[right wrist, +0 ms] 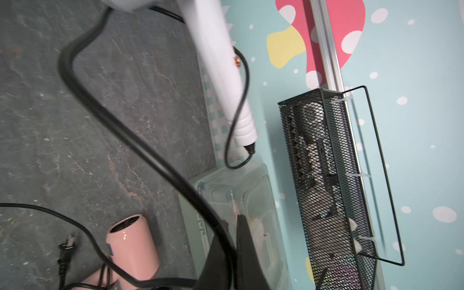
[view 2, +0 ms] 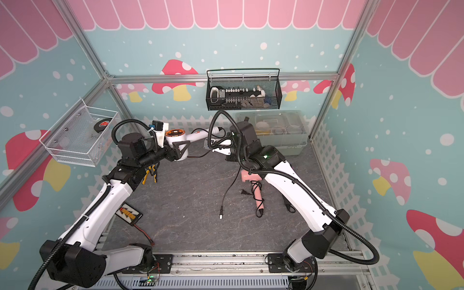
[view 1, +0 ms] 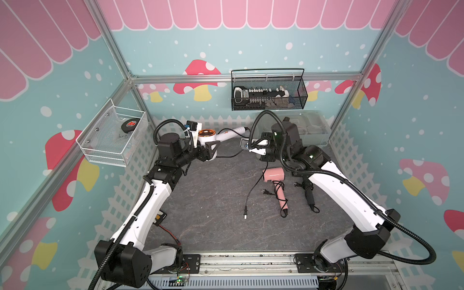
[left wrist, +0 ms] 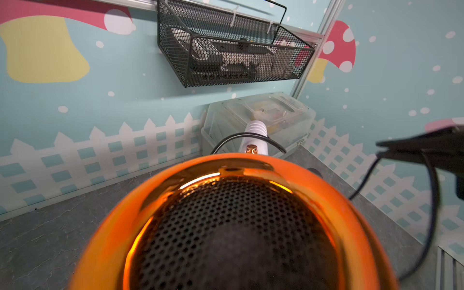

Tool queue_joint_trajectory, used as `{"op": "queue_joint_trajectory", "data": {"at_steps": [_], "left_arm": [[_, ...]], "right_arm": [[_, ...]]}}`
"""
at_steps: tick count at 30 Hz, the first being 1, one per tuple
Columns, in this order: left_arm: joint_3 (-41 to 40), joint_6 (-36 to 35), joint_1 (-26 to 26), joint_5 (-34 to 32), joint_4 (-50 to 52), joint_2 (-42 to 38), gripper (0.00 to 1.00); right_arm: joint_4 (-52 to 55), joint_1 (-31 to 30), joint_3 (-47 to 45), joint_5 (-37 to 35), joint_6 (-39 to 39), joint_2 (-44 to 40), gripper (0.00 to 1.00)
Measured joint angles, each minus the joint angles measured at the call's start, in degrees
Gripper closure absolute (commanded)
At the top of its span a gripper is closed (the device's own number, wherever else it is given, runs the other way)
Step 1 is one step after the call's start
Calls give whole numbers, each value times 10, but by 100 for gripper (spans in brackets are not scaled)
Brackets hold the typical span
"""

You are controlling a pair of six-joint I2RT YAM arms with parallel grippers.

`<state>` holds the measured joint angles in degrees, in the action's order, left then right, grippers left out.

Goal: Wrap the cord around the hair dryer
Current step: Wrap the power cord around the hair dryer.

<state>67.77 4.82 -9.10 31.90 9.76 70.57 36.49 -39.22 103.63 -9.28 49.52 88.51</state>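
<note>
The white hair dryer (left wrist: 233, 226) (blurred, edge-cropped) crowds the left wrist view; the cord (right wrist: 125, 131) blurs in the right.

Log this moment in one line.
left claw: grips white dryer | right claw: shut on cord | cord: looped across handle

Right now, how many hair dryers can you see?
2. The left gripper holds up a white hair dryer, its cord pinched by the right gripper; a pink hair dryer lies on the table. A black thing half hidden under the right arm might be another.
</note>
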Motion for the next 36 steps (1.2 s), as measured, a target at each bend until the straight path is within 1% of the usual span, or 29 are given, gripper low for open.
{"op": "queue_joint_trajectory", "data": {"at_steps": [4,10,13,17,19,22,28,32,36], "left_arm": [[0,-19,-5,42,38,-9,100],[0,-41,-19,111,92,-9,100],[0,-44,-27,150,102,-9,100],[0,-30,-37,208,89,-8,100],[-2,-4,-39,235,55,-8,100],[-23,61,-41,268,-44,-8,100],[-63,223,-41,298,-268,14,100],[-69,303,-41,298,-385,37,100],[-71,366,-41,298,-477,55,100]], "right_arm": [[-2,37,62,8,8,39,100],[-3,68,147,33,12,95,100],[1,82,188,51,11,127,100],[6,99,211,83,0,159,100],[9,108,213,103,-10,170,100],[15,127,213,151,-38,184,100],[-5,198,194,296,-132,194,100],[-65,247,137,396,-217,193,100],[-117,270,75,471,-295,193,100]]}}
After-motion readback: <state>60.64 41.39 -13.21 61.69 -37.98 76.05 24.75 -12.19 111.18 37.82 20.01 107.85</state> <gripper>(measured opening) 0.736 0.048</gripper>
